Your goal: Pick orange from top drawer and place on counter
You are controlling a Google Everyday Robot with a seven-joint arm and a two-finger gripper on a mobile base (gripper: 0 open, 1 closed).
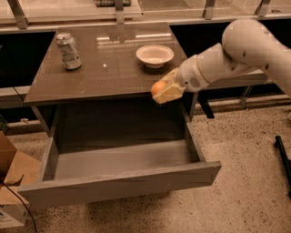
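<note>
My gripper [163,91] is shut on the orange [158,87], a small round orange fruit. It holds the fruit in the air at the front right edge of the counter [109,68], a glossy dark grey-brown tabletop. The arm reaches in from the upper right. The top drawer [119,179] is pulled wide open below the counter, grey and shallow, with nothing visible inside. The gripper is well above the drawer floor.
A white bowl [155,55] sits on the counter's back right. A metal can [68,51] stands at the back left. A cardboard box [11,182] lies on the floor at left. A pale ledge with metal posts [119,9] runs behind.
</note>
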